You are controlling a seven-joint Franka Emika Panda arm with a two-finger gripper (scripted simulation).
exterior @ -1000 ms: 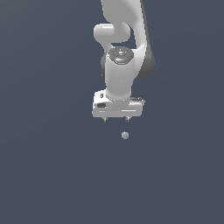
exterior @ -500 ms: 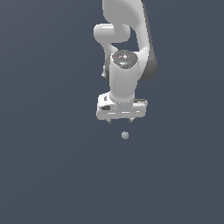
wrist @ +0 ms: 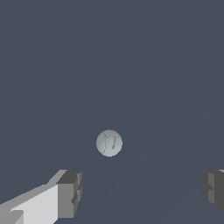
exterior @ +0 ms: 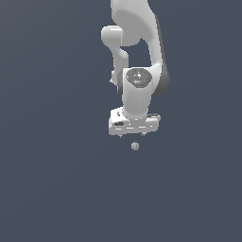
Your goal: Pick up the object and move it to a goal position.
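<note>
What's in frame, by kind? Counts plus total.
Balls: 1, the pale grey ball, lying free on the floor.
Robot arms: 1, white arm.
Grippers: 1, gripper with 2 fingers, spread wide, holding nothing.
Total: 3

Exterior view: off the arm, set well back, takes in the arm, the tool (exterior: 133, 135) and the ball (exterior: 135, 146) just beyond it. Wrist view: close, looks out past the fingertips (wrist: 70, 192) at the same ball (wrist: 109, 142).
</note>
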